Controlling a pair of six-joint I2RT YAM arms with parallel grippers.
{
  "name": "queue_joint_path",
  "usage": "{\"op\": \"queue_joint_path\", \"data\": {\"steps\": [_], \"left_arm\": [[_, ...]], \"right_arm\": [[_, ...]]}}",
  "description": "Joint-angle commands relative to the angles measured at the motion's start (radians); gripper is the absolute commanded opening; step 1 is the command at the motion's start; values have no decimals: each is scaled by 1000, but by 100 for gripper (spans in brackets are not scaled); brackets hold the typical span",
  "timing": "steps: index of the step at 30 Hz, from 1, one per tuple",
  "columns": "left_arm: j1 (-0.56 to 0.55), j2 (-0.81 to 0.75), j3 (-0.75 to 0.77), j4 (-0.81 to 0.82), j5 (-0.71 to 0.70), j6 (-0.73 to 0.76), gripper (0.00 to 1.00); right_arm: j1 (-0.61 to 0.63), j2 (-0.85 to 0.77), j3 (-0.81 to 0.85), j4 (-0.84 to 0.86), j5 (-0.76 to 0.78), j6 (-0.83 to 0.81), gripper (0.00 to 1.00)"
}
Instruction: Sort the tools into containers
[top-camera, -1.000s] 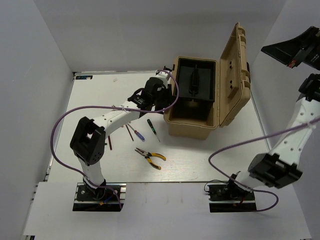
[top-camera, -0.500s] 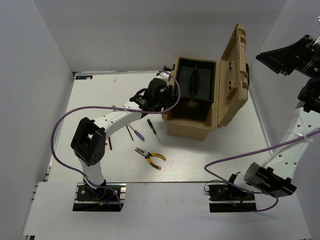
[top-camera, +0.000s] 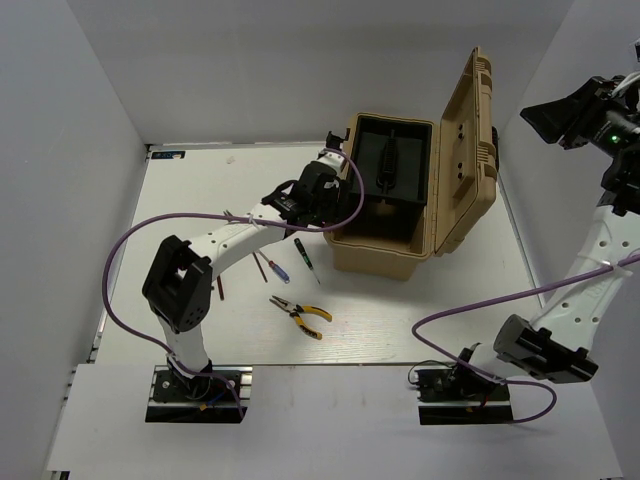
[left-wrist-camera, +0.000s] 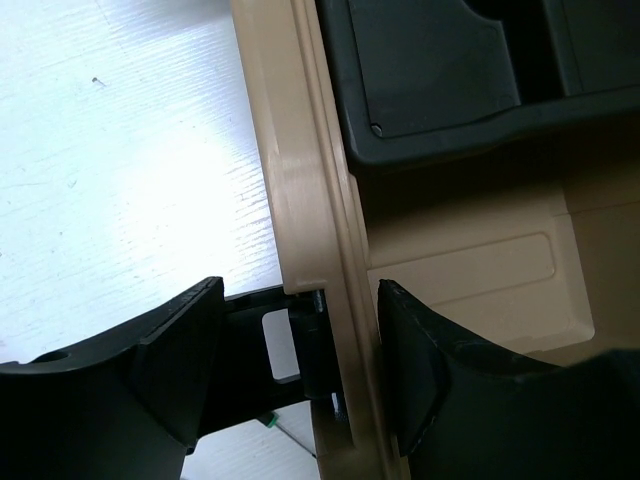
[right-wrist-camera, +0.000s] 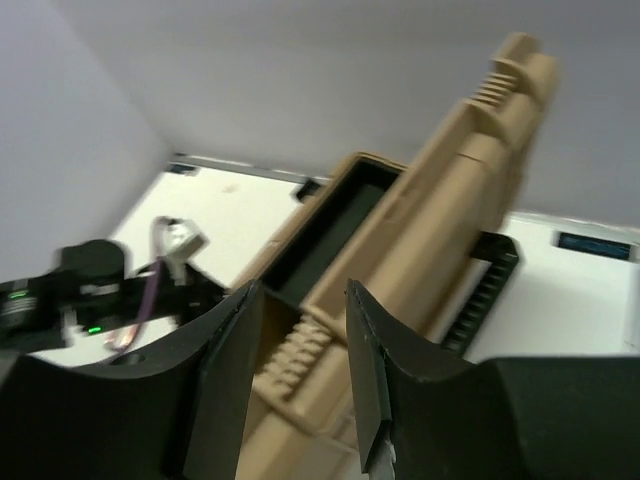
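Note:
An open tan toolbox (top-camera: 455, 215) stands at the back right with its lid upright and a black tray (top-camera: 392, 160) inside. My left gripper (top-camera: 330, 212) is open and straddles the box's left wall (left-wrist-camera: 300, 200), with one finger (left-wrist-camera: 440, 380) inside and the other finger (left-wrist-camera: 170, 360) outside by a black latch (left-wrist-camera: 300, 345). On the table lie a green/black screwdriver (top-camera: 303, 253), a blue/red screwdriver (top-camera: 274, 269) and one yellow-handled pliers (top-camera: 303, 316). A thin dark rod (top-camera: 219, 287) lies further left. A second pliers does not show. My right gripper (top-camera: 548, 115) is open and empty, high above the right side.
The right wrist view looks down at the toolbox lid (right-wrist-camera: 470, 190) from the outside, with the white table (right-wrist-camera: 230, 215) beyond. White walls close in the table on the left, back and right. A purple cable (top-camera: 130, 240) loops off the left arm.
My left gripper has moved slightly down and right onto the box's left wall. My right arm has swung, and its gripper now sits lower and points left toward the lid.

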Motion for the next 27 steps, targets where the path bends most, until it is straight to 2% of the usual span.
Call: {"op": "queue_joint_path", "data": {"steps": [1,2,3,5,6,11,13,16,18,23,27], "left_arm": [[7,-61,-21,-113,-42,44,73],[7,-52,-21,-113,-31,44,73],[7,-52,-21,-113,-31,44,73],[7,-31,-21,-113,-22,44,69],[7,-31,-21,-122,-22,44,69],[-11,-1,12,-156,-58,25,58],[-11,8,12,-165,-81,25,54],[-22,17,21,-174,-117,-13,43],[-31,17,30,-194,-127,-42,43],[-51,28,21,-194,-160,-157,34],[-60,28,-5,-168,-150,-240,31]], "right_arm": [[28,16,29,-90,244,-147,45],[45,21,37,-96,287,-161,45],[65,24,42,-104,423,-171,45],[90,25,45,-105,507,-201,45],[105,24,43,-107,597,-208,45],[170,-24,-7,-64,740,-261,43],[196,-38,-15,-62,762,-264,43],[220,-47,-20,-65,754,-261,43],[235,-53,-30,-65,747,-251,43],[259,-73,-46,-65,737,-236,43],[282,-84,-35,-72,733,-225,43]]}}
